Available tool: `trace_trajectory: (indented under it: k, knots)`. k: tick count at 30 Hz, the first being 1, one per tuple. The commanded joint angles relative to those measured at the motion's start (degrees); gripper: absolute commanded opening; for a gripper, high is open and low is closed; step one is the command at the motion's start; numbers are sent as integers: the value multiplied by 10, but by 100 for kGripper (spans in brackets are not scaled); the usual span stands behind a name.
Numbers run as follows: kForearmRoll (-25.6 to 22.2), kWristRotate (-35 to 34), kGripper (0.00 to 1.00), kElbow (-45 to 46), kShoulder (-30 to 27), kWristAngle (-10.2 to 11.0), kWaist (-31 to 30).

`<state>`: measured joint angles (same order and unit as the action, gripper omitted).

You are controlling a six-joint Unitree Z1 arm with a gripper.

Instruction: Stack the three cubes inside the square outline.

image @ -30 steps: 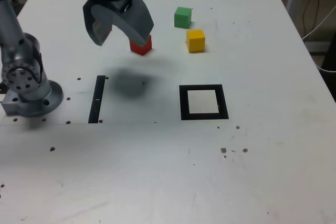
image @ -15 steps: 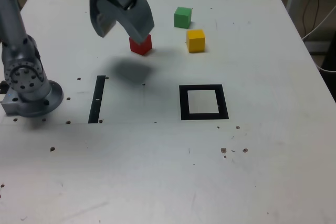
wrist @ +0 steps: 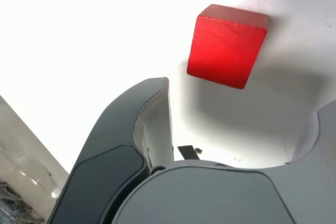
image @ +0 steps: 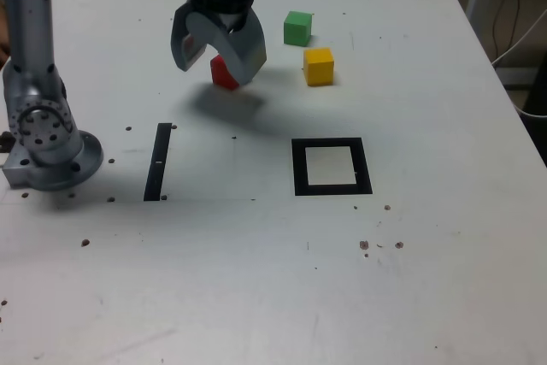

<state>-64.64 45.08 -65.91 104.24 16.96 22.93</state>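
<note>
One cube matters for your coming move, the red cube (image: pixel 222 73). In the exterior view your gripper (image: pixel 219 50) hangs over it with the fingers (image: pixel 187 43) spread wide and nothing held; the cube shows in the gap between them, partly hidden behind the finger on the exterior view's right. Whether the tips are down at the cube's level you cannot tell from here. The green cube (image: pixel 297 28) and yellow cube (image: pixel 319 67) sit close together, off to the exterior view's right of the red one. The square outline (image: pixel 332 167) lies well apart from all three, nearer the camera, with its white centre bare.

In the wrist view the red cube (wrist: pixel 227 45) lies ahead of the fingers (wrist: pixel 128 140), beyond their tips and not yet between them, turned a little askew to their line. It looks a plain, sharp-edged, glossy block resting flat on the tabletop (wrist: pixel 79 40). I judge you need to advance and square up before closing.
</note>
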Motion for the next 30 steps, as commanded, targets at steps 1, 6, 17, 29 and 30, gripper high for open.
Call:
trace_trajectory:
  k: [1,6,17,29,30]
  knots:
    - [5,0,94,2,1,2,5]
    - [14,-6,95,4,4,8,13]
    - [32,-20,88,6,7,10,18]
    - [40,-25,78,17,31,10,26]
    - [41,-25,75,17,31,10,26]
